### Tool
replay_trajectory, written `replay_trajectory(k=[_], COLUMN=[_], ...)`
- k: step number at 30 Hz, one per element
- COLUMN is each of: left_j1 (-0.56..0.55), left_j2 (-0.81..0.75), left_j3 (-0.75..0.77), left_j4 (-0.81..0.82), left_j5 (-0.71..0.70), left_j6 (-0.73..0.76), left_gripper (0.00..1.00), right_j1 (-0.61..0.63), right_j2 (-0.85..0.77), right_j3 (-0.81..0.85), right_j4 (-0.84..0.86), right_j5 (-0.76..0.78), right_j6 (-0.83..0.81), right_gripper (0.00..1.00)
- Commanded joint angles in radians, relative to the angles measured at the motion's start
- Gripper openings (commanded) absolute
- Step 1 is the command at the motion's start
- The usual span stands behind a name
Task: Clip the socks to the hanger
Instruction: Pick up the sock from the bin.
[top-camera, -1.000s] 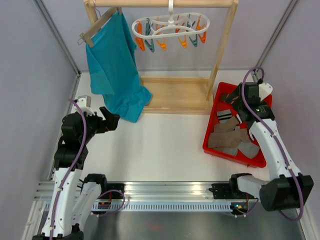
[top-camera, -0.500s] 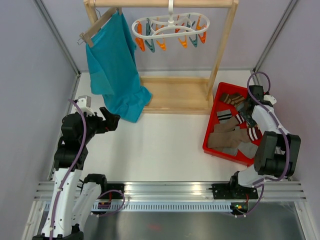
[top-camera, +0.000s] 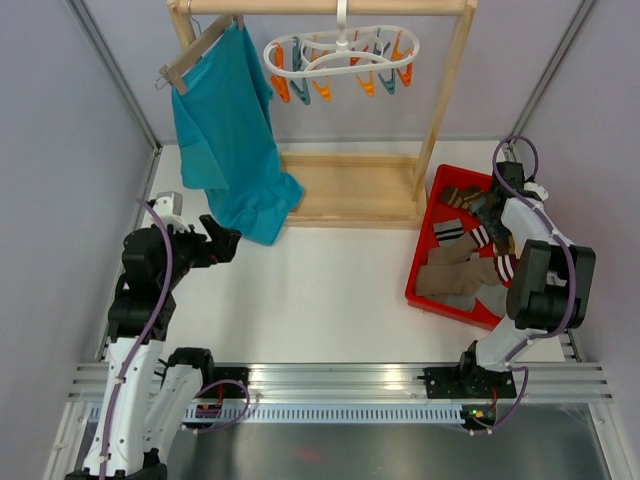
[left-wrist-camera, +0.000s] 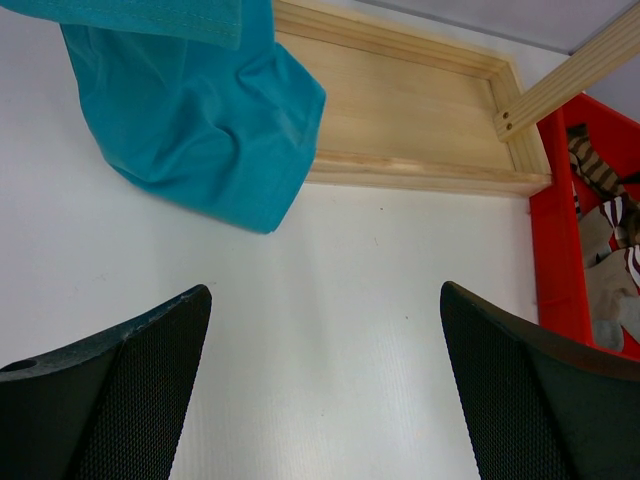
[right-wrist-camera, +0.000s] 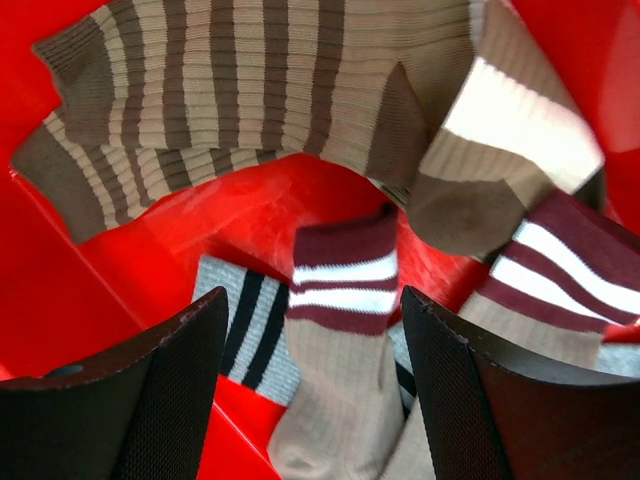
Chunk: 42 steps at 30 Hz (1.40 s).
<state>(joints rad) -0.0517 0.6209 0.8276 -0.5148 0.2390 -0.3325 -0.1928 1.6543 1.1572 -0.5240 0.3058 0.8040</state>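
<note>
Since a second ago: folded back and dropped into upper end of red tray, right of top view, the right pincer. Spread wide, gripping nothing, straddling a maroon-striped sock. Reads as pick approach; nothing clipped yet. No change at left pincer: wide open, empty, over worktop.

Counts:
- one wooden rack
- one teal shirt
- one tray
- one hanger, top centre
- roughly six socks, overlapping in tray
- about eight clips

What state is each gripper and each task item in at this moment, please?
left gripper: open, empty.
right gripper: open, low over the socks.
socks: loose in the red bin, none clipped.
hanger: hung on the rack rail, clips empty.
teal shirt: hanging on its wooden hanger.
</note>
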Motion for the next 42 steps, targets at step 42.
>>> replay_trajectory(k=[42], left_j1=[0.006], left_j2=[0.003], left_j3=[0.001], left_j4=[0.01], left_j5=[0.017], left_j6=[-0.034], left_gripper=[1.0], right_j1=[-0.004], right_j2=[0.111], right_j3=[0.033], right_j4=[0.001], right_j5=[-0.03], right_j6=[-0.008], right_gripper=[0.71])
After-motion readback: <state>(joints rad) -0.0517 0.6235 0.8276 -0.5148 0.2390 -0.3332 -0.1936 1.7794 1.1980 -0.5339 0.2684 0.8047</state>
